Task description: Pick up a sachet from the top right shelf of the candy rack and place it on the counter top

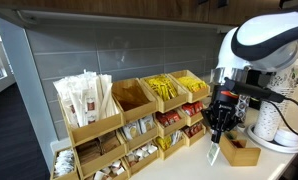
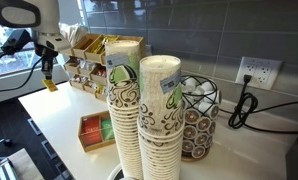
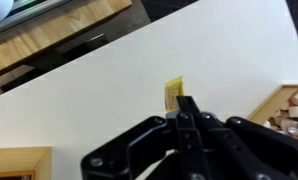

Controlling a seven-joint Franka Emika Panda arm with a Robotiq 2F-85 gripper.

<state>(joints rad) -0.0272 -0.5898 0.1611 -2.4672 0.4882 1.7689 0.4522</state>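
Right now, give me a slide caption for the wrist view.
Gripper pinching a yellow sachet above the pale counter top.

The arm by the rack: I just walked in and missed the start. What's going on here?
The gripper is shut on a small yellow sachet and holds it over the counter top. It hangs beside the rack, near a small wooden tray. The sachet does not look set down yet.
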